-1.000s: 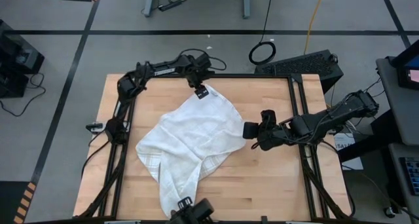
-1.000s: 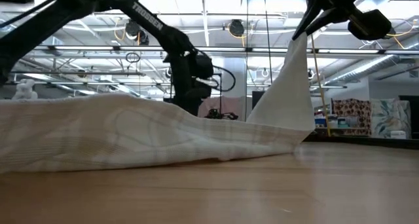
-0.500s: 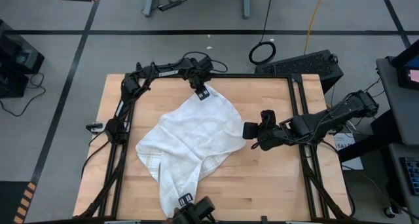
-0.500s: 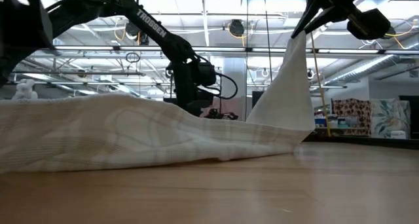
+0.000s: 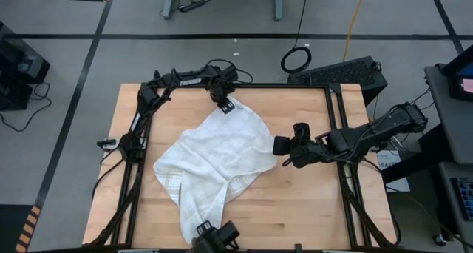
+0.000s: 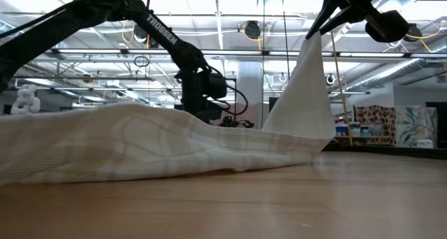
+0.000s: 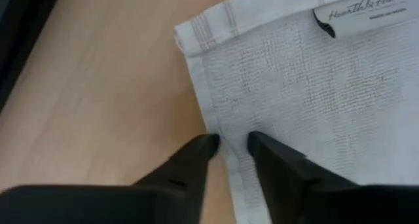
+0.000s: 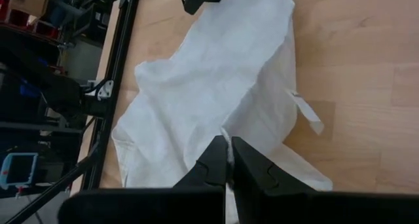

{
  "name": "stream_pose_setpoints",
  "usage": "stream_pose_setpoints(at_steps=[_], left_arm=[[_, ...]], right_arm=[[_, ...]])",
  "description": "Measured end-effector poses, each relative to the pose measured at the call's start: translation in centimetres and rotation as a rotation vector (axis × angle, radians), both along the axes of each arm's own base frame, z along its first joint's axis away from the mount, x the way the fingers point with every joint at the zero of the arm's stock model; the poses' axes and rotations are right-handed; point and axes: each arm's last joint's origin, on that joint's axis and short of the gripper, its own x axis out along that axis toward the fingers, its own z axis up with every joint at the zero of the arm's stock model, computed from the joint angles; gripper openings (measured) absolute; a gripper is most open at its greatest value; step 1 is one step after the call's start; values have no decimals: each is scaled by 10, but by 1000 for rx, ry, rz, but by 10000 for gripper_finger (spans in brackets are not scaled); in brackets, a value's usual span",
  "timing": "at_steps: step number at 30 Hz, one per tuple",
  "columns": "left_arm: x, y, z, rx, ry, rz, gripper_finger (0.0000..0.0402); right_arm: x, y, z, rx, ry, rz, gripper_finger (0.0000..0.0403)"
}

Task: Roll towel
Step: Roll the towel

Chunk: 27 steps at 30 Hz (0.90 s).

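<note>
The white towel lies crumpled across the middle of the wooden table, most of it resting on the wood. My left gripper points down over the towel's far corner. Its fingers are open and straddle the hemmed edge, below a printed label. My right gripper stays shut on the towel's right corner, which is lifted above the table. In the low view the left arm stands behind the heap of cloth. My left gripper has one finger on the wood side of the hem and the other over the cloth; I cannot tell whether either touches. My right gripper pinches the towel's raised right corner between its two shut fingers, slanting down from the table's right side. The cloth hangs from the fingers as a sloping sheet, with its lower part on the table.
Black frame rails run along the table's left and right sides. A dark device sits at the near edge, at the towel's near tip. Bare wood shows at the near right and along the left.
My left gripper has come down toward the towel's far corner. The towel and my right gripper have stayed as they were.
</note>
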Motion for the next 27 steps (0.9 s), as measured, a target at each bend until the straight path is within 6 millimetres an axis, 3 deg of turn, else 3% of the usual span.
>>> stream_pose_setpoints(at_steps=[3, 5, 9, 15, 20, 27], left_arm=[[2, 2, -1, 21, -19, -20, 152], [3, 3, -1, 37, -32, -48, 124], [5, 6, -1, 51, -73, -129, 18], [-5, 17, 14, -4, -81, -99, 3], [-21, 19, 89, 60, -221, -110, 2], [-49, -6, 188, 319, -403, -217, 1]], right_arm=[[0, 0, 0, -3, -1, -2, 0], [0, 0, 0, -15, -5, -12, 0], [0, -4, 1, -52, -18, -54, 0], [3, -18, 2, -102, -33, -149, 0], [6, -29, 5, -165, -63, -213, 0], [14, -46, 16, -243, -149, -281, 0]])
